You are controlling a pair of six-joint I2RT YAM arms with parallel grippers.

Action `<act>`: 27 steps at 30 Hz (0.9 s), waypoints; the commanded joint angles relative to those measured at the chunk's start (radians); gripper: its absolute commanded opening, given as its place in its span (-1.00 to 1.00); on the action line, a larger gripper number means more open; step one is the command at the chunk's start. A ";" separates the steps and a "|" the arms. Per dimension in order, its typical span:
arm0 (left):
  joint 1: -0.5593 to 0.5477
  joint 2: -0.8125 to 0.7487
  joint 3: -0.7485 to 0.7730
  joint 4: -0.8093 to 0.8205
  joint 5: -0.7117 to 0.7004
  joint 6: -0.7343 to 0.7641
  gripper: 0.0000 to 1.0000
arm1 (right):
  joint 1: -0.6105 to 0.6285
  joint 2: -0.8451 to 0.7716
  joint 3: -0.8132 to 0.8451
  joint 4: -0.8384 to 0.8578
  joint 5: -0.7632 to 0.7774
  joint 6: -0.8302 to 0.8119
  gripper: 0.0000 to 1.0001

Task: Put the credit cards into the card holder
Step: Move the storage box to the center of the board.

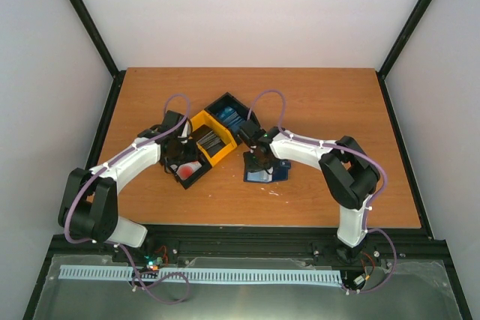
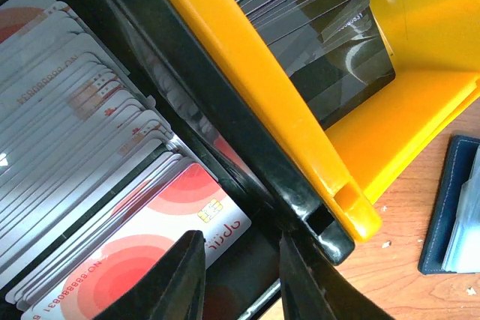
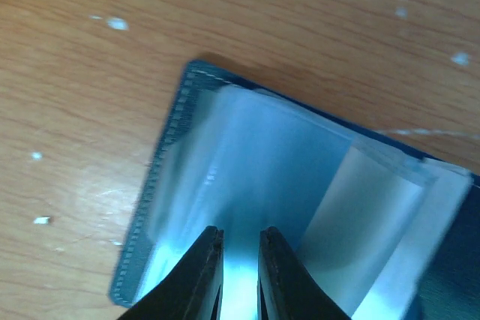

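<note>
Open navy card holder (image 3: 225,155), with a stitched edge and glossy clear pockets, lies flat on the woodgrain desk (image 3: 75,50). Right fingers (image 3: 201,279) stand over a pocket, narrowly gapped; whether they pinch it cannot be told. Left fingers (image 2: 184,279), apart, hang over thin white, red-blotched credit cards (image 2: 97,185) stacked in a black-and-yellow plastic tray (image 2: 247,73).

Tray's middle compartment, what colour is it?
The middle compartment is yellow, clearest in the left wrist view.
</note>
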 commanded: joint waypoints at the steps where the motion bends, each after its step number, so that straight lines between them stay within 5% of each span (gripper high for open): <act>1: 0.005 -0.008 0.019 0.021 0.013 0.023 -0.41 | 0.006 -0.023 0.001 -0.081 0.128 0.079 -0.69; 15: 0.005 -0.020 0.096 -0.200 -0.113 -0.064 -0.15 | 0.005 -0.009 0.042 -0.276 0.347 0.211 -0.51; 22: 0.005 -0.020 0.103 -0.213 -0.104 -0.063 -0.13 | 0.000 -0.015 0.034 -0.325 0.350 0.246 -0.42; 27: 0.005 -0.011 0.100 -0.235 -0.102 -0.061 -0.12 | -0.031 -0.085 -0.052 -0.257 0.233 0.215 -0.13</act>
